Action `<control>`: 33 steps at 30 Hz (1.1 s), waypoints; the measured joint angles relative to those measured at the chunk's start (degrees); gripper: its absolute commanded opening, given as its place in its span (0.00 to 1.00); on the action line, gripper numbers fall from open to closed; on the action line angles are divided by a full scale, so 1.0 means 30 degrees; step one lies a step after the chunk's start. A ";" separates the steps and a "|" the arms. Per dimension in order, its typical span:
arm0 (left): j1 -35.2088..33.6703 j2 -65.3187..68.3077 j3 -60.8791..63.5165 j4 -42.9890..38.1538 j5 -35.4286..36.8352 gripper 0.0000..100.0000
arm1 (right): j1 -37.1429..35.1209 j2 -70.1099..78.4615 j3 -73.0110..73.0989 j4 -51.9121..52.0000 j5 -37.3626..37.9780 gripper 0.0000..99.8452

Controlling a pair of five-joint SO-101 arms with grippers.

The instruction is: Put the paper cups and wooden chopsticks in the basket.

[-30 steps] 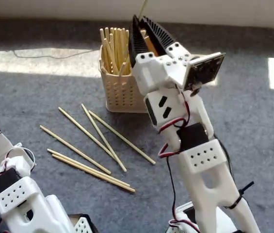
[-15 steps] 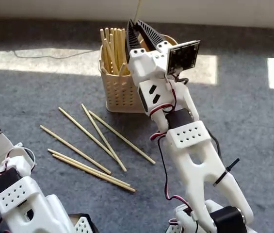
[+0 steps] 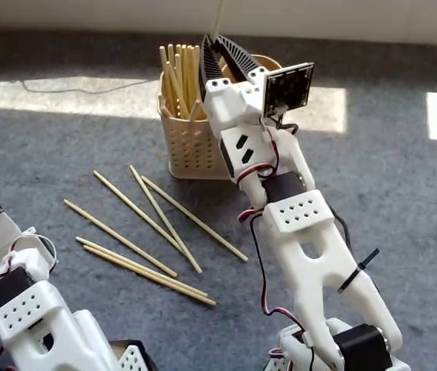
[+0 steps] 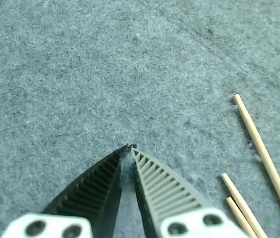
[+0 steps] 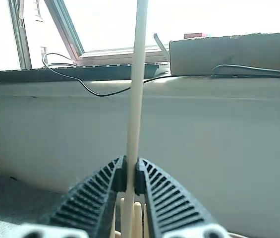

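while upright above the basket [image 3: 191,151], right claw [image 5: 131,171] clenched on one chopstick [image 5: 136,74]; left claw [image 4: 131,147] clenched empty

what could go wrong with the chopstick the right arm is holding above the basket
The right pincer grips the held chopstick with much of its length above the tips, so it may tip on release and fall outside the basket. The basket is crowded with standing chopsticks; the held one could catch on their ends, or the pincer could nudge the basket.
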 measured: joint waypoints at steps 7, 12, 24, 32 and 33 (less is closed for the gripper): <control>0.0000 0.0000 0.0000 0.0000 0.0000 0.00 | 0.0000 0.0029 0.0733 0.0000 0.0000 0.01; 0.0000 0.0000 0.0000 0.0000 0.0000 0.00 | 0.0000 0.0029 0.0733 0.0000 0.0000 0.01; 0.0000 0.0000 0.0000 0.0000 0.0000 0.00 | 0.0000 0.0029 0.0733 0.2667 0.0000 0.12; 0.0000 0.0000 0.0000 0.0000 0.0000 0.00 | -0.0527 -0.2696 0.0703 0.4982 0.0000 0.12; 0.0000 0.0000 0.0000 0.0000 0.0000 0.00 | -0.0791 -0.3194 0.0703 0.5714 0.0000 0.12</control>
